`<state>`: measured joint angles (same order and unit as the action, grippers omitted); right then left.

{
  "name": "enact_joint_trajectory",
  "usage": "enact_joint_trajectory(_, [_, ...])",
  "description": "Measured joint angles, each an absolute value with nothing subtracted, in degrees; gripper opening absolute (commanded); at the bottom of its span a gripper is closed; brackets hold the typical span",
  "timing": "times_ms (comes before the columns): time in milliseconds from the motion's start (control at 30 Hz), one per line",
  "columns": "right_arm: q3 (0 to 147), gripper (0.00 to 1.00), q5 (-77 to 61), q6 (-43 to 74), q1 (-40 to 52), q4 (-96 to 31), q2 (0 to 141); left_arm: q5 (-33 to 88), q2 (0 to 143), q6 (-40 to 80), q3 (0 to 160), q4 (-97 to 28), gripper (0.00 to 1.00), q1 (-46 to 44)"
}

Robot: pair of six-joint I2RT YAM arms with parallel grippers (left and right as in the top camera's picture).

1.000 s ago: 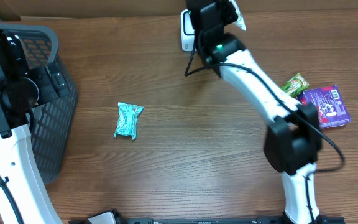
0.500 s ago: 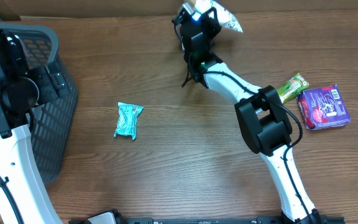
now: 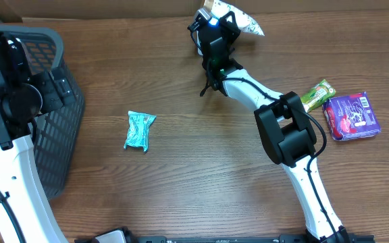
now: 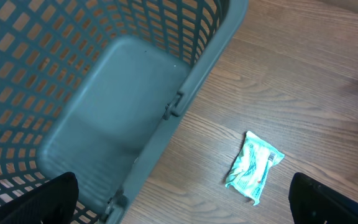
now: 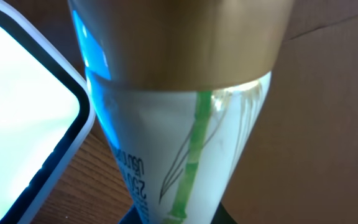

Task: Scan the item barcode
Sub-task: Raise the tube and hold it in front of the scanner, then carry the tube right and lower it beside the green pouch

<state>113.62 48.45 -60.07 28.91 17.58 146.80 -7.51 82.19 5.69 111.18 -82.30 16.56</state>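
**Q:** Which object is being scanned, and where is it?
**A:** The white tube, at the upper middle of the overhead frame. It is raised above the far edge of the tabletop. The right pincer is closed narrowly around it.

**Q:** How does the tube look close up?
**A:** In the right wrist view a broad gold band crosses the top of the frame. Below the band, a glossy white body tapers toward the bottom edge. A green bamboo stalk is drawn down it, with fine grey leaf lines alongside. Small dark print runs along the lower left side and cannot be read. A blue sheen marks the left edge. A lit panel with a rounded grey rim fills the left of the frame, just beside the tube. Whether the two touch cannot be told.

**Q:** And the other arm?
**A:** The left pincer is spread wide and holds nothing. It is above the rim of the grey basket. A teal packet lies on the wood at the lower right of that view.

**Q:** What else lies on the tabletop?
**A:** A green bar and a purple packet, side by side at the right of the overhead frame.
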Motion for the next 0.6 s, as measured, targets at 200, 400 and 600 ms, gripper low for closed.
enact_joint_trajectory(200, [113.62, 0.04, 51.11, -59.75, 29.30, 17.98, 146.78, -7.51, 82.19, 5.69, 111.18, -82.30, 0.99, 16.56])
enact_joint_trajectory(400, [113.62, 0.03, 57.84, -53.01, 30.81, 6.37, 144.33, -7.53, 82.19, 5.72, 111.18, -82.32, 0.99, 16.56])
enact_joint_trajectory(600, [113.30, 0.04, 54.52, -34.54, 31.92, -28.67, 132.00, -7.51, 82.19, 5.69, 111.18, -82.32, 0.99, 16.56])
